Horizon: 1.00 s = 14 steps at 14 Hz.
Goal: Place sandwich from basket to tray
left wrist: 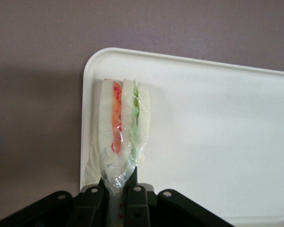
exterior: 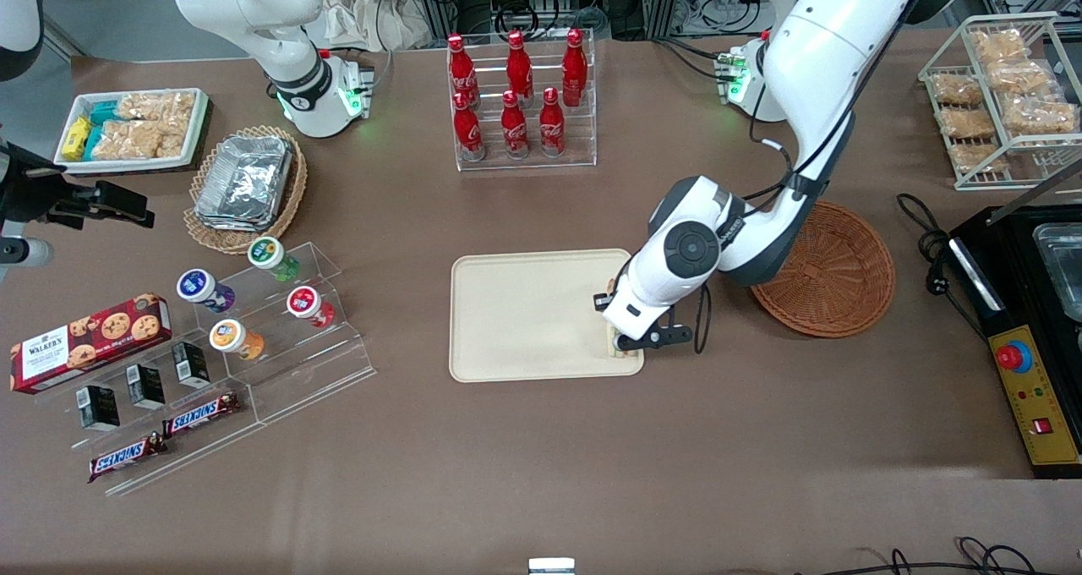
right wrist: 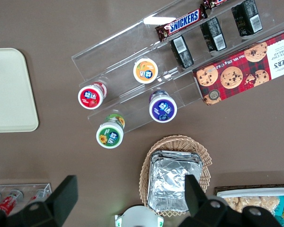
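My gripper [left wrist: 117,189] pinches the sandwich [left wrist: 123,118] by its wrap, long axis pointing away, seemingly just above the tray [left wrist: 217,142] corner.

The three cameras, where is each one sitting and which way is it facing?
Front view: high above the table, looking down; both arms show, gripper over the tray, basket empty.
Left wrist view: looks past the fingers pinching the sandwich over the tray's corner.
Right wrist view: looks down at yogurt cups; parked fingers show.
All three share the tray.

Glossy white left arm [exterior: 811,68], dark grey joint disc, black cables, green base lights, black gripper [exterior: 626,348]
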Each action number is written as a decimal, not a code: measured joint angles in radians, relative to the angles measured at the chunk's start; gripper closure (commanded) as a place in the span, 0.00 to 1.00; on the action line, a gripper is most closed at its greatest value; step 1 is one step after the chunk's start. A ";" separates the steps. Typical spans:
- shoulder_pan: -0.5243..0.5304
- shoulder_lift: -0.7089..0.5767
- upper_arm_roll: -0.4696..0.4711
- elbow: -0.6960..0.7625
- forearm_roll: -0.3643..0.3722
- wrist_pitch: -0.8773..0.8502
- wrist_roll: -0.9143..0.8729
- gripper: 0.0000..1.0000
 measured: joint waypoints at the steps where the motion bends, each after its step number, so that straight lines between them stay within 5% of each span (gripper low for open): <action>1: -0.003 0.010 0.000 0.000 0.013 0.013 -0.008 0.88; 3: -0.012 0.028 0.000 0.000 0.027 0.034 -0.023 0.02; 10: -0.021 0.034 0.007 0.030 0.090 0.031 -0.120 0.00; 14: 0.058 -0.099 0.014 0.082 0.078 -0.178 -0.122 0.00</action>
